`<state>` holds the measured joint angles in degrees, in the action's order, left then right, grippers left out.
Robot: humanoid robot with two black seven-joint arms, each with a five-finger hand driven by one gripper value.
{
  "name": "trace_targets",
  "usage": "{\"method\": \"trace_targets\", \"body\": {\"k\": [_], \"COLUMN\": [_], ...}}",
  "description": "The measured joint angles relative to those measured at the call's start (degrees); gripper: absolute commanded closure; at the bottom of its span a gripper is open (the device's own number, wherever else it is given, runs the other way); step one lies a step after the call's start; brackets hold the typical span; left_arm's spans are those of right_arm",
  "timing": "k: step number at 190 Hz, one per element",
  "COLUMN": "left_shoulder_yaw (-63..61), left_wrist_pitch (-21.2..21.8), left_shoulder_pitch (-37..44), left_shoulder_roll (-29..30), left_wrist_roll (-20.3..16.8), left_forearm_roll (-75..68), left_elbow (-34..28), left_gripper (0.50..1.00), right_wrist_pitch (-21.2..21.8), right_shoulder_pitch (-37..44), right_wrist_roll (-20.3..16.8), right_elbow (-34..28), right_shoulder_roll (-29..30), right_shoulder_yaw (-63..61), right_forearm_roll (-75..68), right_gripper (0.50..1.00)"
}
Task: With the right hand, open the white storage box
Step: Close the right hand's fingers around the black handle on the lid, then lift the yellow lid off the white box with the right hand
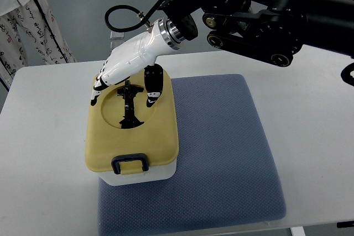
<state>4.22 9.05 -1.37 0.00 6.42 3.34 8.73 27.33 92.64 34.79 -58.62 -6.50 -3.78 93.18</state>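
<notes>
White storage box (133,176) sits on the left part of a blue-grey mat (221,153), and the mat lies on a white table (310,109). From my seat far away I look down on it from above. The box has white walls and a yellow lid (157,131) on top, and the lid is shut flat on the box. On the near edge of the lid I see a dark latch (130,164) shaped like a little loop. In the middle of the lid there is a round dip with a black handle (129,109) lying in it. My right hand (124,70) comes in from the right on a big black arm (265,9) and hangs over the far end of the lid. The hand is white with dark fingers (152,84) that point down at the lid. The fingers look loose and spread a bit, and they hold nothing that I can see. I cannot tell if the tips touch the lid or float just above it. A person's patterned clothes (22,20) show at the top left corner, beside the table.
</notes>
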Motion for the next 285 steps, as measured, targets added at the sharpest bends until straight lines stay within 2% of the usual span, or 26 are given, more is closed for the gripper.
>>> {"method": "trace_targets", "body": {"k": [44, 66, 81, 127, 156, 285], "left_shoulder_yaw": [0.00, 0.00, 0.00, 0.00, 0.00, 0.00], "left_wrist_pitch": [0.00, 0.00, 0.00, 0.00, 0.00, 0.00], "left_shoulder_pitch": [0.02, 0.02, 0.02, 0.02, 0.01, -0.01], "left_shoulder_roll": [0.00, 0.00, 0.00, 0.00, 0.00, 0.00], "left_wrist_roll": [0.00, 0.00, 0.00, 0.00, 0.00, 0.00], "left_forearm_roll": [0.00, 0.00, 0.00, 0.00, 0.00, -0.01], "left_elbow": [0.00, 0.00, 0.00, -0.01, -0.01, -0.02], "left_gripper": [0.500, 0.500, 0.500, 0.500, 0.500, 0.500], "right_wrist_pitch": [-1.54, -1.58, -1.58, -1.61, -1.66, -1.91], "right_shoulder_pitch": [-1.25, -1.37, -1.44, -1.95, -2.24, -1.20], "right_wrist_roll": [-0.14, -0.12, -0.10, -0.08, -0.08, 0.21], "right_elbow": [0.08, 0.09, 0.09, 0.09, 0.09, 0.10], "right_shoulder_roll": [0.48, 0.48, 0.59, 0.70, 0.67, 0.15], "right_shoulder_yaw": [0.08, 0.08, 0.03, 0.00, -0.07, -2.81], "right_forearm_roll": [1.27, 1.31, 1.33, 1.35, 1.35, 0.12], "right_gripper": [0.711, 0.816, 0.861, 0.889, 1.000, 1.000]}}
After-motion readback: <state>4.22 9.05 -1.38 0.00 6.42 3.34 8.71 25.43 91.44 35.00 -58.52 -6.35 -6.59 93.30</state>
